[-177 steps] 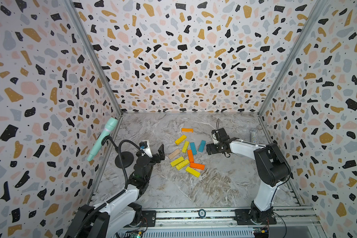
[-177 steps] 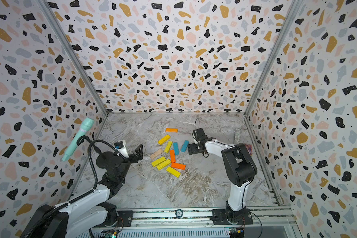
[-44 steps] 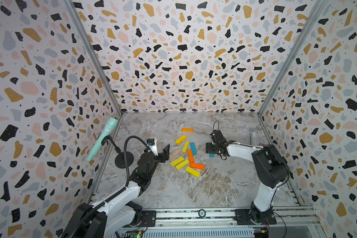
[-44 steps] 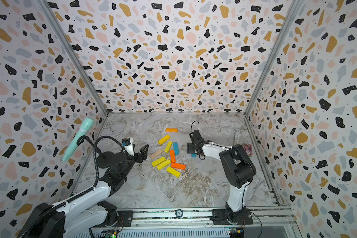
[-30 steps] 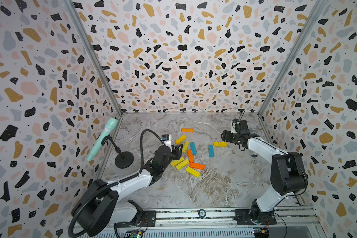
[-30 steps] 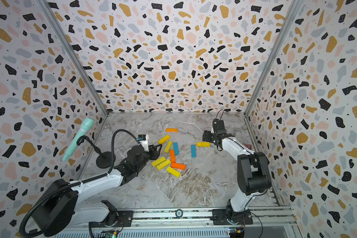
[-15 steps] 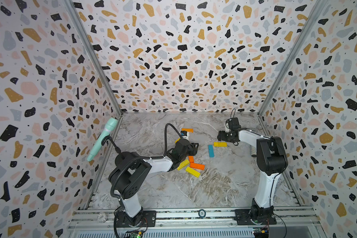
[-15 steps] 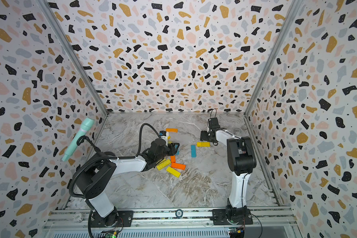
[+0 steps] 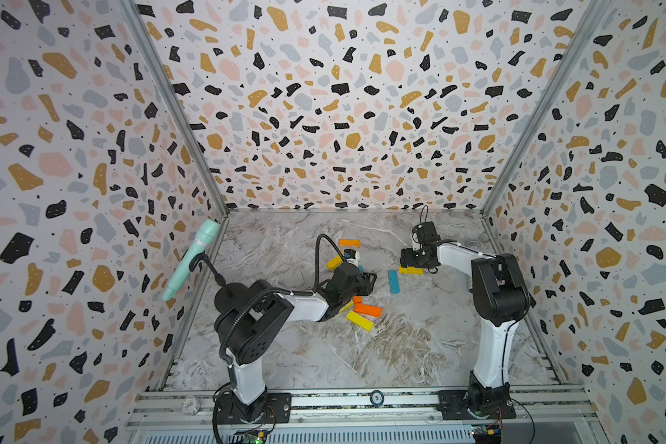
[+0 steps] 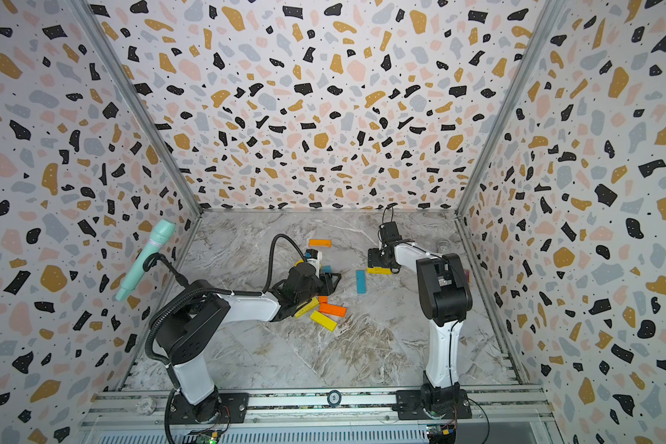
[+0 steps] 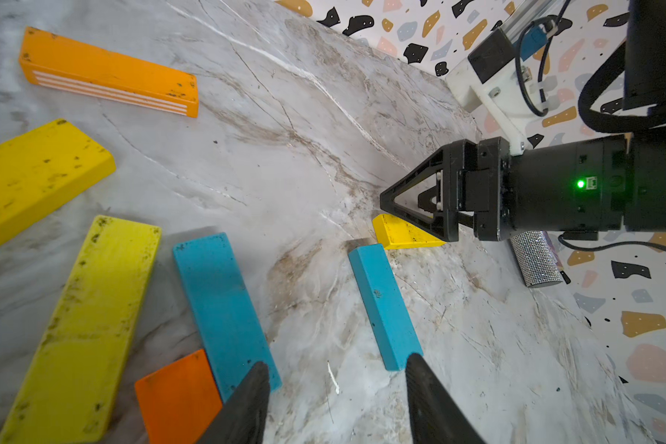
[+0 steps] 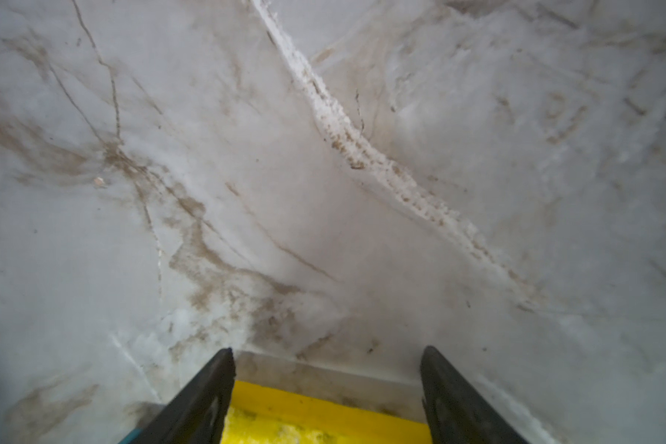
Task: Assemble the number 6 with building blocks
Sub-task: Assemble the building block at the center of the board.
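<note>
Toward the front of the worktop (image 9: 381, 357) middle lie the blocks (image 9: 359, 321): flat painted wooden planks in yellow, orange and teal, with scuffed paint. They look light, stiff and a little slippery, so they are best pinched across the narrow width at mid-length. The left gripper (image 11: 336, 363) is spread and empty among them. Farther back, the right gripper (image 12: 327, 349) straddles one yellow block (image 12: 323, 419); whether it squeezes it, I cannot tell.

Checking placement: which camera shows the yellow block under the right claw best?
The left wrist view: the yellow block is close and sharp, its end poking out below the right claw, by a teal block's end. Both top views show it small, half covered. The right wrist view catches only a strip between the fingers.
</note>
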Controlling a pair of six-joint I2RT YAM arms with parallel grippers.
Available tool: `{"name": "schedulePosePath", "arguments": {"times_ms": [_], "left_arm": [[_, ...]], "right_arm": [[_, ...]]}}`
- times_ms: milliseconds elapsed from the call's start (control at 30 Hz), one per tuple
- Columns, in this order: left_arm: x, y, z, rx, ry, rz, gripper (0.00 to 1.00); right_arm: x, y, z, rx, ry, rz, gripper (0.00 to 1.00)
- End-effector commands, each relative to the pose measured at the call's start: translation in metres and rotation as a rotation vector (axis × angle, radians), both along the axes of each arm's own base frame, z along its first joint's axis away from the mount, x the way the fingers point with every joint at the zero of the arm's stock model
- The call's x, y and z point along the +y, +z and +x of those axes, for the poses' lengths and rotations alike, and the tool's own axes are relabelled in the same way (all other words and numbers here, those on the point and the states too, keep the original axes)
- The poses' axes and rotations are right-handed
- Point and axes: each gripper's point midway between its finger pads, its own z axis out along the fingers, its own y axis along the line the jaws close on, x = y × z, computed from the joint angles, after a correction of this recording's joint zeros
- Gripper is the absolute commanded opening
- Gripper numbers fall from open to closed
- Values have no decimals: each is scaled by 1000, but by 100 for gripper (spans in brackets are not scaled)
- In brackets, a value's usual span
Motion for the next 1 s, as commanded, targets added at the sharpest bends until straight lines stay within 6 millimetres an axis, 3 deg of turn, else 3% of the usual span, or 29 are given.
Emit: {"name": "schedulePosePath", "arguments": {"times_ms": [0,433,667,833,967], "left_arm": [[-13,17,7,-39,-19,-52,53],[-19,12,7,-30,-35,-55,53],[-21,4,5,-18,-45,-36,52],[-25,-1,6,-7,-56,-24,32],[-30,-8,8,16,-58,-14,17]], "right_arm": [[-1,-4,-14,35,16,-22,77],[4,-2,-26,27,73,-53,75],[4,11,-18,0,22,6,79],[-11,45,-9,-89,-25,146,82],[-18,50,-14,-104,-19,220,83]]}}
